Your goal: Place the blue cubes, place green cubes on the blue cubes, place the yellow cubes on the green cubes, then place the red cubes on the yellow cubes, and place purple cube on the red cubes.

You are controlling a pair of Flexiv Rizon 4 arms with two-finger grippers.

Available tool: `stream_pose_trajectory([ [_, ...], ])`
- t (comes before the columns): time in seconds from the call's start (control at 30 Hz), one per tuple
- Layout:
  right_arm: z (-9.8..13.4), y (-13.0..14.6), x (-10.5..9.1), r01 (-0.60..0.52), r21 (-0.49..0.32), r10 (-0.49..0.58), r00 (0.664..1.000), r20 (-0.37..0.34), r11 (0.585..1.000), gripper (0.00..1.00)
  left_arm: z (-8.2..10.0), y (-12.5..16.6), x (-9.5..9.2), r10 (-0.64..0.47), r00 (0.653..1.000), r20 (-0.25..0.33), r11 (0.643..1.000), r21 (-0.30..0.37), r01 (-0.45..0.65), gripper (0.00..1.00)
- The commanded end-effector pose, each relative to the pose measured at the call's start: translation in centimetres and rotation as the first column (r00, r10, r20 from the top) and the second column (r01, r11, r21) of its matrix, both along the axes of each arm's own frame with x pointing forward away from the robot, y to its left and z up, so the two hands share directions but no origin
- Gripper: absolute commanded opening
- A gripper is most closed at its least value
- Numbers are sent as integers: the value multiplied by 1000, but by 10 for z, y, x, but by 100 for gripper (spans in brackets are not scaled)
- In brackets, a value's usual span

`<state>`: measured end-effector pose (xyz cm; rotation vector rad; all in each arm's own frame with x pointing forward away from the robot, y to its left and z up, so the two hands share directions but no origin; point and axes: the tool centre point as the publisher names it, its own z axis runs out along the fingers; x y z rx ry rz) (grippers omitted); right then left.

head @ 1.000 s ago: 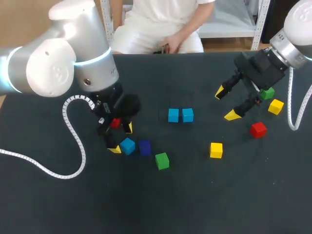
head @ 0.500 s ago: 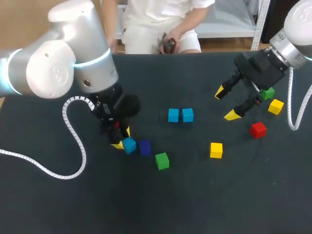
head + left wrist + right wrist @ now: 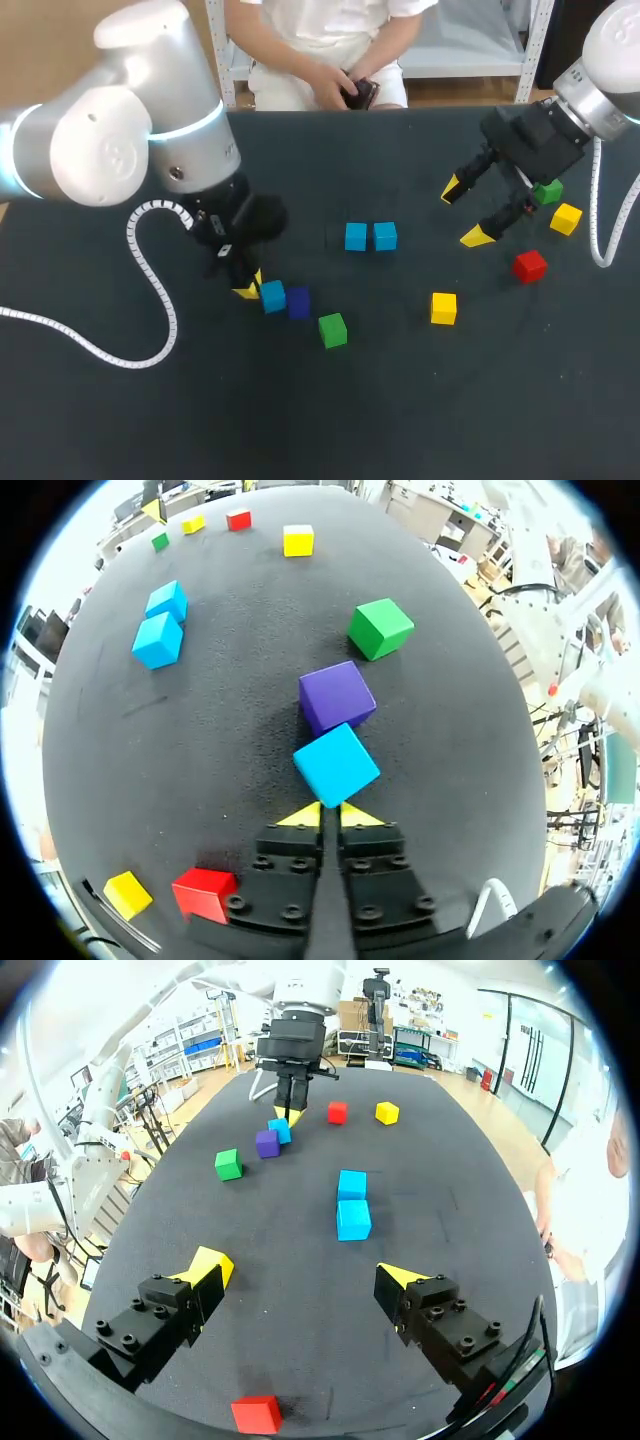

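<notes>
The left claw [image 3: 247, 287] is down at the tabletop [image 3: 400, 420] with its yellow tips pressed together, gripping nothing. A lone blue cube [image 3: 272, 296] sits right against those tips. It touches the purple cube [image 3: 298, 302] on the side facing the left claw. Past the purple cube, away from that claw, lies a green cube [image 3: 332, 329], near it but apart. Two blue cubes [image 3: 356, 237] sit side by side, with a small gap between them, farther back from the purple cube. A yellow cube [image 3: 443, 307] lies well off from the purple cube, toward the right arm. The right claw [image 3: 464, 212] hangs wide open and empty, far from the purple cube, with a red cube [image 3: 530, 265], a second yellow cube [image 3: 566, 218] and a second green cube [image 3: 546, 192] close around it. Seen from the left wrist, a second red cube [image 3: 204, 894] and a third yellow cube [image 3: 128, 893] lie behind the left claw.
</notes>
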<state>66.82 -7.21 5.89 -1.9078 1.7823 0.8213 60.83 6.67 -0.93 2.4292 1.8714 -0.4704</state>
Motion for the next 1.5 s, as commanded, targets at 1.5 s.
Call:
stream_pose_trajectory([
  [1.5,0,0,0,0,2,0,1000,0,1000,100,10,-13,5,461,887,3,887,22,-461,100],
])
